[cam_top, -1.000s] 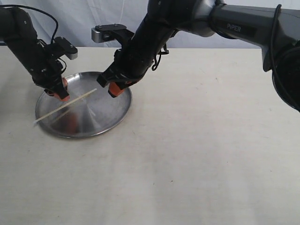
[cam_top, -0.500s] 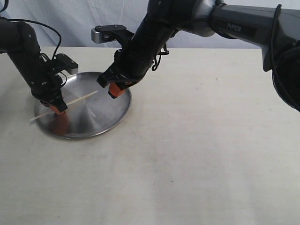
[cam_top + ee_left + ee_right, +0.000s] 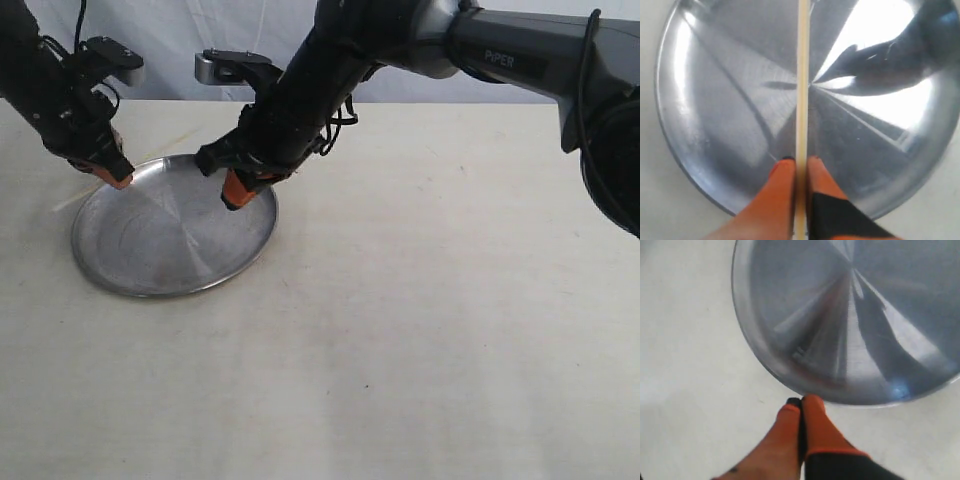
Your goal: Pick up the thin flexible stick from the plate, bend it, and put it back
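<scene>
My left pincer [image 3: 801, 169] clamps the light, snap-prone stick [image 3: 802, 75], apparently off-centre, above the plate [image 3: 715, 110]; far end needs gentle hold.

Plate [image 3: 150, 285] mid open; right tool [image 3: 232, 198] over its right rim, left tool [image 3: 117, 180] w/ stick [image 3: 801, 75] at left rim.

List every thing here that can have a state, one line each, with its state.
thin flexible stick: straight, unbent, clamped in the left gripper, held over the plate.
plate: resting flat, nothing lying in it.
left gripper: shut on the stick.
right gripper: shut, holding nothing, beside the plate's rim.
</scene>
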Robot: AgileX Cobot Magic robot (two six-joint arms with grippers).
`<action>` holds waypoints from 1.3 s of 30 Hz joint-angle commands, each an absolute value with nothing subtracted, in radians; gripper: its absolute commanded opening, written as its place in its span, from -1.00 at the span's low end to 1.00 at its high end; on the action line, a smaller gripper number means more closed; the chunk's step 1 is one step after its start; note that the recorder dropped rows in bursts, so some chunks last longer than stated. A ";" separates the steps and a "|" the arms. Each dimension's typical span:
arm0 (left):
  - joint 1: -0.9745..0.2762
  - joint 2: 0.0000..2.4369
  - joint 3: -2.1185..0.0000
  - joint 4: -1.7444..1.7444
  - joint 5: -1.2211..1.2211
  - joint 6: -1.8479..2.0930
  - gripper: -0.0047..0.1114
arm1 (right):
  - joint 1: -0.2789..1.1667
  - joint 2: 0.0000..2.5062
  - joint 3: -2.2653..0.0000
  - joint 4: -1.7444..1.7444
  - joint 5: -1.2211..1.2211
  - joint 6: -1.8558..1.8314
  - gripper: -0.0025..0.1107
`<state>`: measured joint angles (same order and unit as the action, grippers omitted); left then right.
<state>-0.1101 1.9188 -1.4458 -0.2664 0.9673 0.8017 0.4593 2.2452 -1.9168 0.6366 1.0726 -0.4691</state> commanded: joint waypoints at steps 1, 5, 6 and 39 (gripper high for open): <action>-0.114 1.874 -1.446 -0.341 1.038 0.796 -0.91 | 0.449 2.249 -1.920 0.739 1.010 -0.354 -0.97; -0.114 1.863 -1.446 -0.482 1.095 0.859 -0.91 | 0.416 2.264 -1.912 0.838 1.023 -0.329 -0.97; -0.114 1.863 -1.442 -0.541 1.118 0.889 -0.91 | 0.404 2.264 -1.890 0.882 1.023 -0.331 -0.97; -0.193 1.863 -1.356 -0.769 1.221 0.940 -0.91 | 0.245 2.194 -1.428 1.443 1.221 -0.943 -0.57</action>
<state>-0.1893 1.8744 -1.3595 -0.7505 1.2134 0.9402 0.2515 2.2106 -1.4313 1.4642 1.2122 -0.9275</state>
